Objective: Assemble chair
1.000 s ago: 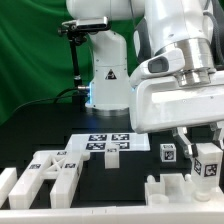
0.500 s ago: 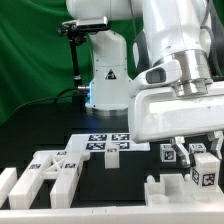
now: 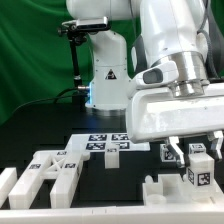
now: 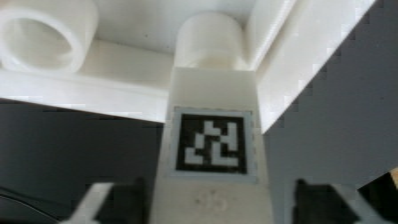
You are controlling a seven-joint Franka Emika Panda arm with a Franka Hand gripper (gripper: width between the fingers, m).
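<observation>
Chair parts (image 3: pixel 50 170) of white blocky plastic with black-and-white square tags are spread loose on the black table (image 3: pixel 30 140). A tagged post (image 4: pixel 214 130) is seen upright between the fingers of the gripper (image 4: pixel 214 205), at the exterior view's right and near a notched block (image 3: pixel 165 190). A round peg is seen at its far end. The pincer is released, with a dark gap on each side of the post. The marker board (image 3: pixel 108 143) is seen behind the parts.
</observation>
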